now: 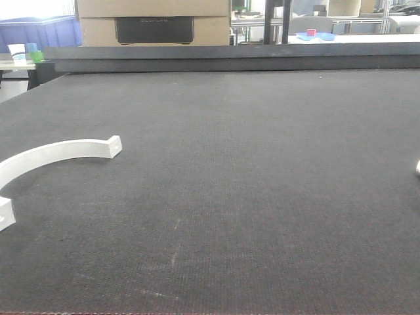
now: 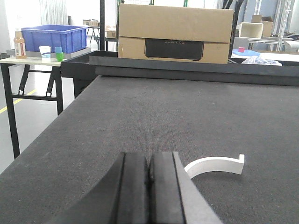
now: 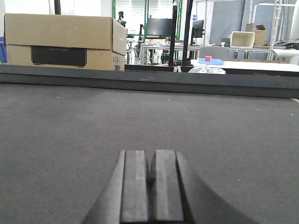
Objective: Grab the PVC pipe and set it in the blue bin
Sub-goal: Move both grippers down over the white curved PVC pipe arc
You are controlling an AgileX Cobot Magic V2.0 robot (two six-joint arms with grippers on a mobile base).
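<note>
A white curved PVC pipe piece [image 1: 52,154] lies flat on the dark table at the left, one end toward me. In the left wrist view the same pipe [image 2: 215,164] rests just right of and a little beyond my left gripper [image 2: 149,161], which is shut with nothing in it. My right gripper [image 3: 150,158] is also shut and empty, low over bare table, with no pipe in its view. The blue bin [image 2: 53,37] stands on a side table off the far left corner, and its top shows in the front view as the blue bin [image 1: 39,29]. Neither gripper appears in the front view.
A raised dark rail [image 1: 230,59] runs along the table's far edge, with a cardboard box [image 2: 175,32] behind it. Cups [image 2: 51,52] and a bottle [image 2: 19,44] stand by the bin. A small pale object [image 1: 417,167] shows at the right edge. The table's left edge [image 2: 51,135] drops to the floor.
</note>
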